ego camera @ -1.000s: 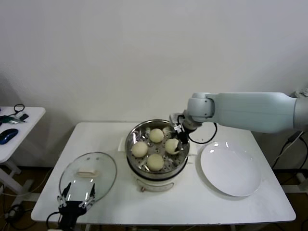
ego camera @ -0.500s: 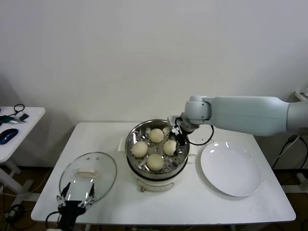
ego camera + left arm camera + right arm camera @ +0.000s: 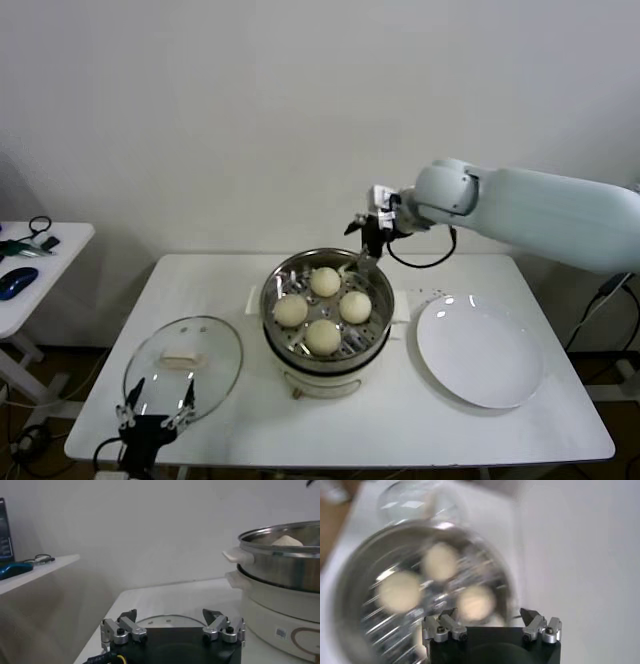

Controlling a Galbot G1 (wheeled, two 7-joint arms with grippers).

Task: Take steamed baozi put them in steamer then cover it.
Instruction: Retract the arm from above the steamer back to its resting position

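Note:
The steamer (image 3: 300, 375) stands mid-table, a shiny steel pot on a white base, uncovered. Several cream-white baozi lie on its perforated tray, among them one at the back (image 3: 325, 281) and one at the right (image 3: 355, 305). My right gripper (image 3: 370, 235) hangs open and empty above the pot's back right rim. In the right wrist view the gripper (image 3: 489, 614) is above the blurred baozi (image 3: 476, 602) and the steamer (image 3: 350, 575). My left gripper (image 3: 158, 415) is open and empty at the table's front left edge. The left wrist view shows the left gripper (image 3: 170, 615) and the steamer (image 3: 285, 565).
A glass lid (image 3: 183, 365) with a pale handle lies flat on the table left of the steamer, just beyond my left gripper; it also shows in the left wrist view (image 3: 165, 622). An empty white plate (image 3: 480, 350) lies right of the steamer. A side table (image 3: 40, 265) stands far left.
My right gripper has let go of the right-hand baozi, which stays on the tray, and has risen up and back out of the steamer. The left arm has not moved.

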